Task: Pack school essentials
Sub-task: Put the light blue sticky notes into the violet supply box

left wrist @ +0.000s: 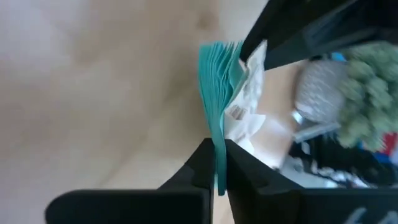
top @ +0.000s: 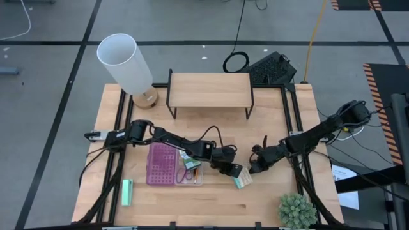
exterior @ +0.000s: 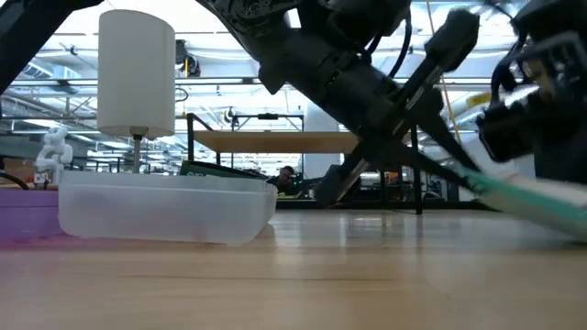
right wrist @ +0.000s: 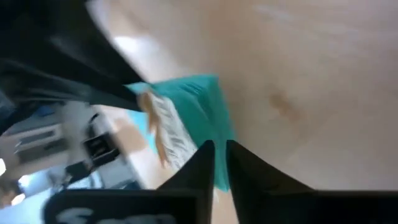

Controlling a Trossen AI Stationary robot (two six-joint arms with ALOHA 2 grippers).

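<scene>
A small teal-and-beige pad (top: 243, 181) is held between both grippers at the table's centre right. My left gripper (top: 235, 172) is shut on it from the left and my right gripper (top: 254, 167) from the right. In the low view the pad (exterior: 523, 195) shows as a tilted teal strip. The purple studded case (top: 162, 164) lies open left of the grippers. Its clear half (top: 190, 172) holds orange pencils and other small stationery. A mint-green block (top: 127, 191) lies flat near the front left. My left gripper pinches one thin edge of the pad (left wrist: 219, 163) between its two fingers, the sheets standing edge-on in the gap. The pad fans out beyond the fingertips toward the other gripper. My right gripper pinches the opposite teal edge of the pad (right wrist: 217, 163) between its two fingers. In the low view the pad is tilted; whether its low end touches the table cannot be told.
A white lamp (top: 125, 62) stands at the back left and a wooden shelf (top: 209, 89) at the back centre. A small green plant (top: 296, 211) stands at the front right corner. Bare wood lies in front of the grippers.
</scene>
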